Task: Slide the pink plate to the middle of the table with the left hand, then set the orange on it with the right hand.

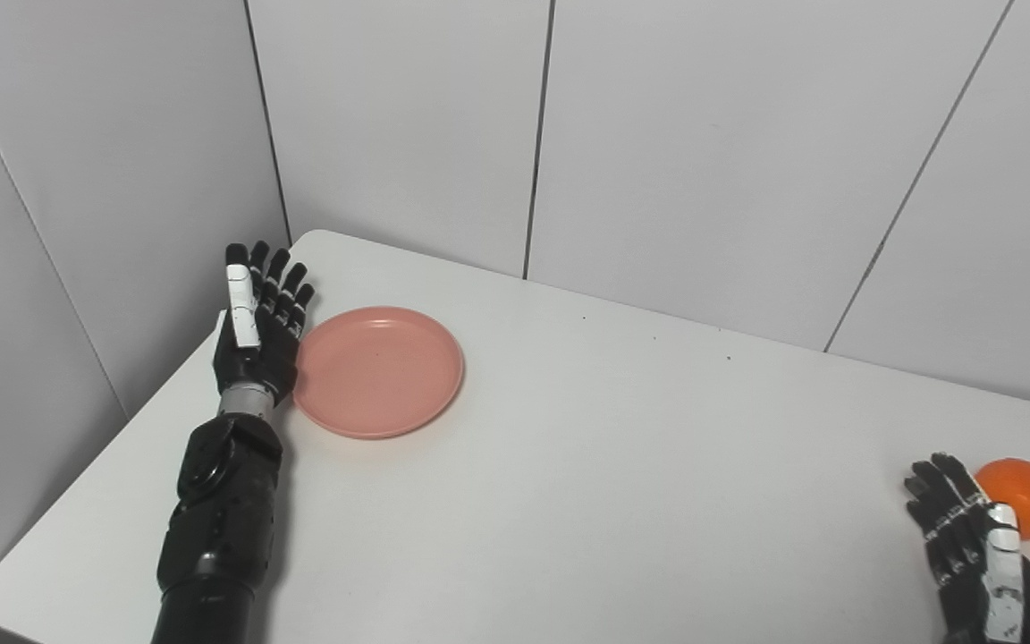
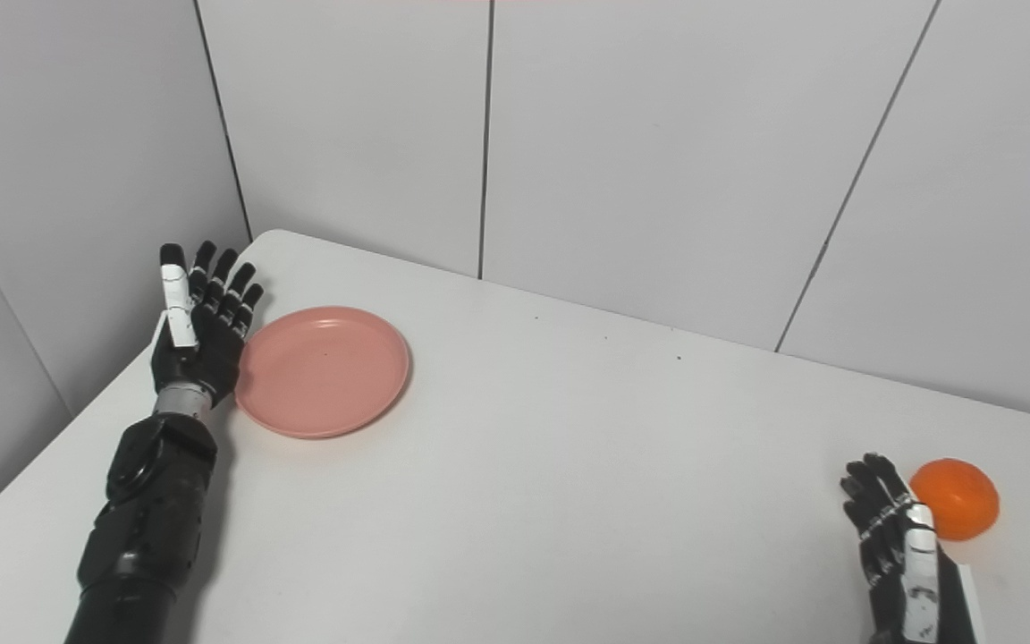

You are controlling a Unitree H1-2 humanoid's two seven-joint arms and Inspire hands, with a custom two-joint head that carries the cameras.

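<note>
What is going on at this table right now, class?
A humanoid robot has both hands at a white table. Its left hand is open, edge-on beside the left rim of the pink plate, which sits near the table's left end, not the middle. The right hand is open next to the orange at the right; neither hand holds anything.

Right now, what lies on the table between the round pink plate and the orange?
Nothing: between the round pink plate and the orange, only bare white tabletop shows in both eye views.
</note>
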